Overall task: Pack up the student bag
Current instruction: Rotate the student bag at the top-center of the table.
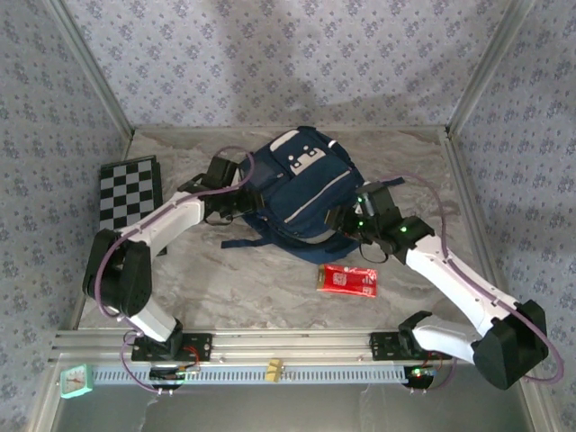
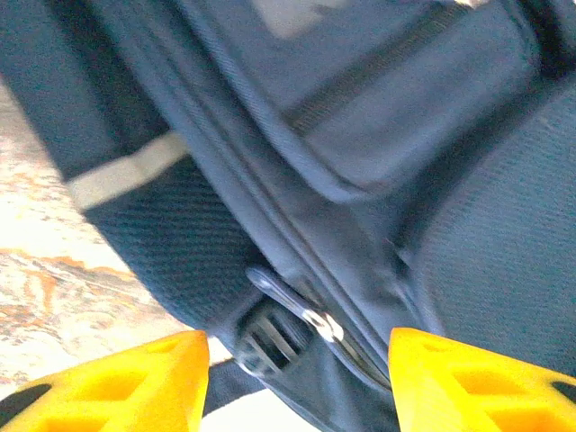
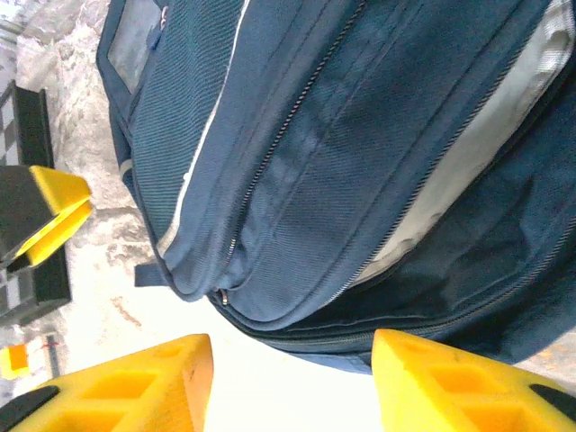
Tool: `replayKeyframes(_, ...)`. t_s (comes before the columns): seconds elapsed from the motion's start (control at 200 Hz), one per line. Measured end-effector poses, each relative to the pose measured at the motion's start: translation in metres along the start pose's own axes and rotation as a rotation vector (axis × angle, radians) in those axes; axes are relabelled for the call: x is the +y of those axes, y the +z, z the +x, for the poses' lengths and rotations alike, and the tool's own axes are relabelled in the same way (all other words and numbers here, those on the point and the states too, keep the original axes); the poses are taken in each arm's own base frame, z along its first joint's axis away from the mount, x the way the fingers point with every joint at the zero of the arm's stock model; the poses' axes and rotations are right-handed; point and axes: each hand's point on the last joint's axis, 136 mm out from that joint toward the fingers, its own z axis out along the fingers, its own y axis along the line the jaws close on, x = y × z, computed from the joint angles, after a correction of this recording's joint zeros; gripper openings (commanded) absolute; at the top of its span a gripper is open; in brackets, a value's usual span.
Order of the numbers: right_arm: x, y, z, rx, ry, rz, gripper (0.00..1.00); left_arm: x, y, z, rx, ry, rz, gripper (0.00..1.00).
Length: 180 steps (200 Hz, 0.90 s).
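The student bag (image 1: 301, 193) lies front-up in the middle of the table (image 1: 225, 279) in the top view, the left gripper (image 1: 232, 183) at its left edge and the right gripper (image 1: 353, 219) at its lower right, seemingly stationed to work the zips, a red packet (image 1: 347, 280) lying near. Left wrist view, blurred: jaws spread either side of a zip pull (image 2: 310, 315), pinching nothing. Right wrist view: jaws likewise spread before the bag's seams; whether any compartment is open cannot be told.

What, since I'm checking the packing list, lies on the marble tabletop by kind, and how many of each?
Navy backpack: 1
Checkered board: 1
Red packet: 1
Yellow block: 1
Total: 4
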Motion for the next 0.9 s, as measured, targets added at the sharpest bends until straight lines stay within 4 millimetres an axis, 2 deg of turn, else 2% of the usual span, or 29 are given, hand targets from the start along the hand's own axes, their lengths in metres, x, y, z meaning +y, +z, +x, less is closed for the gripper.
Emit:
replayKeyframes(0.185,0.013,0.020,0.005,0.030,0.021,-0.007,0.51,0.018,0.021,-0.020,-0.029,-0.147,0.017,0.49)
replayKeyframes(0.315,0.016,0.031,0.001,0.033,0.031,-0.003,0.51,0.020,0.041,-0.021,-0.018,-0.209,0.024,0.45)
replayKeyframes(0.465,0.018,0.032,-0.001,0.025,0.041,-0.011,0.51,0.024,0.064,-0.018,0.011,-0.262,0.034,0.43)
replayKeyframes(0.78,0.015,0.036,-0.004,0.010,0.061,-0.017,0.51,0.014,0.076,-0.029,-0.012,-0.312,0.067,0.43)
replayKeyframes(0.9,0.013,0.037,-0.004,0.009,0.062,-0.015,0.51,0.006,0.081,-0.033,-0.030,-0.322,0.068,0.36)
